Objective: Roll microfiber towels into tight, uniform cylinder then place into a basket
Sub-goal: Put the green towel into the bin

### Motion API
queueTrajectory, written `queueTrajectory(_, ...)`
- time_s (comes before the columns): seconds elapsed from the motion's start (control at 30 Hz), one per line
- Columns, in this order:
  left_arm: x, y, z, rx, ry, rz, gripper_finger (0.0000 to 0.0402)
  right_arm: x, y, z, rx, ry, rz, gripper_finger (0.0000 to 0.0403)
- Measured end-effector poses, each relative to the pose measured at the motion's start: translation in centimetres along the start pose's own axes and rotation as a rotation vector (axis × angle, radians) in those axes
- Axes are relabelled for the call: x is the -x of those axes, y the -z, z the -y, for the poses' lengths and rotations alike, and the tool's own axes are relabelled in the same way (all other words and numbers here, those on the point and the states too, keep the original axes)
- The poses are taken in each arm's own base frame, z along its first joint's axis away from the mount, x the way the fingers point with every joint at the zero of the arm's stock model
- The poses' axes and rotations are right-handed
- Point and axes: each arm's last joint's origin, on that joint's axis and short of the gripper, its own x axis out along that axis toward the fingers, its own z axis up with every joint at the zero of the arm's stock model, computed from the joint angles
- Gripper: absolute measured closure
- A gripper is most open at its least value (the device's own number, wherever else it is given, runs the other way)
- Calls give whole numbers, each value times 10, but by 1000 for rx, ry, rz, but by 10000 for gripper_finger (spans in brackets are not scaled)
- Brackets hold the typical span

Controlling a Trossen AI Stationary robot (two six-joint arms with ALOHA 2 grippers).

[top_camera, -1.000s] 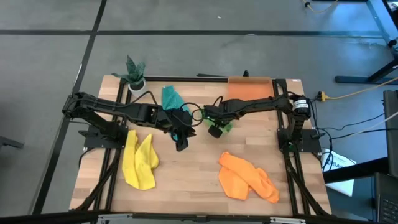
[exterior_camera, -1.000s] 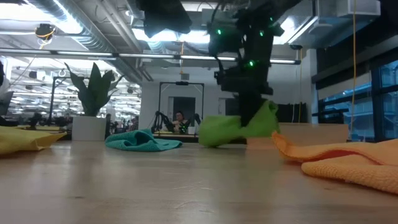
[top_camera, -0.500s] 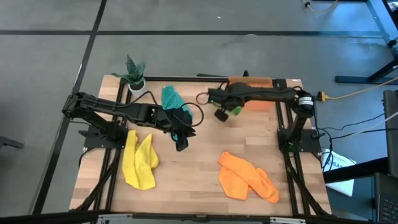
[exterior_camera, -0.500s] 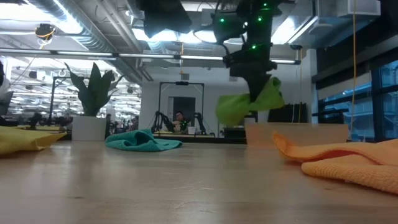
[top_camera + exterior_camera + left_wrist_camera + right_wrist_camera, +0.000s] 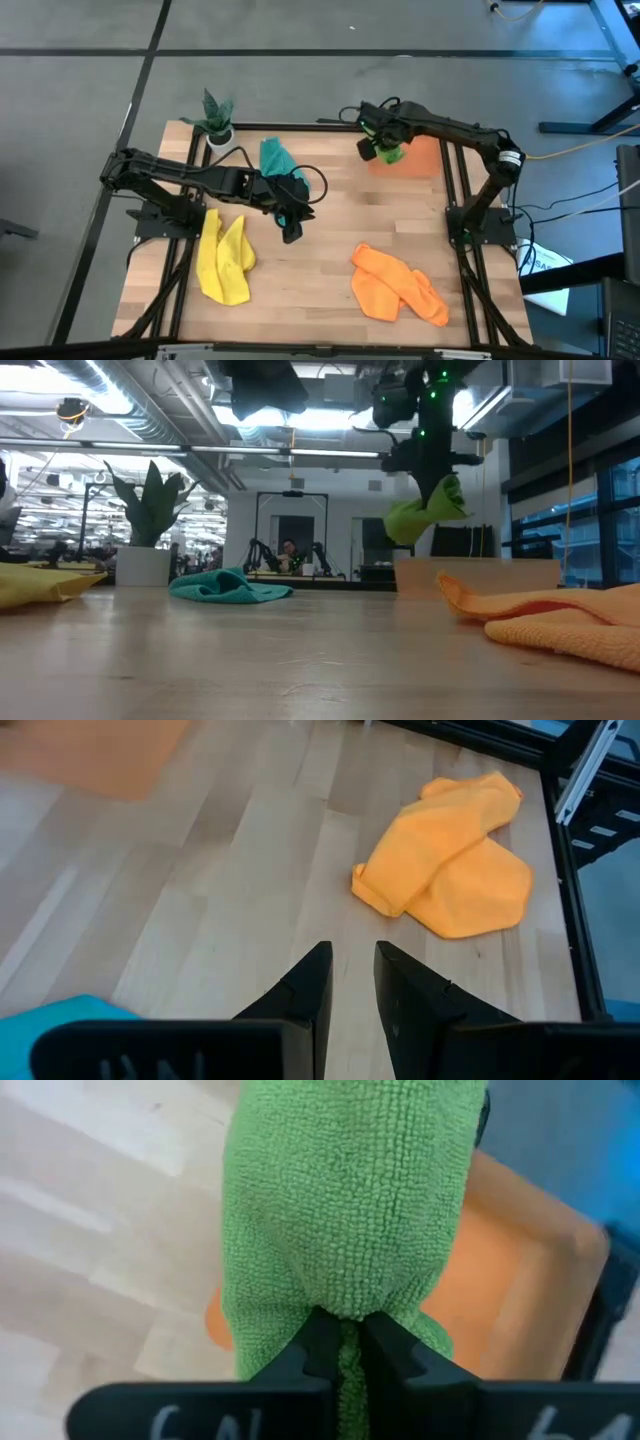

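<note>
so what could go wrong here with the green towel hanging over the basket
The right gripper pinches the green towel by a small fold, and it hangs as a loose bundle, so it may unroll on landing. In the high view it hangs near the left edge of the basket, so part could drape onto the table. The left gripper waits by the teal towel, clear of this.
</note>
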Motion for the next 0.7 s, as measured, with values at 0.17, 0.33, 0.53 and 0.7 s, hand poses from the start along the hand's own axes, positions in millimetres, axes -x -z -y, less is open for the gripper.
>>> queueTrajectory(0.17, 0, 0, 0, 0, 0, 0, 333, -20, -16, 14, -101, -80, 1, 383)
queueTrajectory(0.33, 0, -1, 0, 1, 2, 6, 333, -50, -14, 24, -158, -125, -32, 383)
queueTrajectory(0.53, 0, -1, -1, -28, -5, 13, 333, -84, -4, 35, -204, -155, -65, 383)
queueTrajectory(0.7, 0, -3, -4, -32, -15, 16, 333, -105, 4, 37, -262, -198, -49, 383)
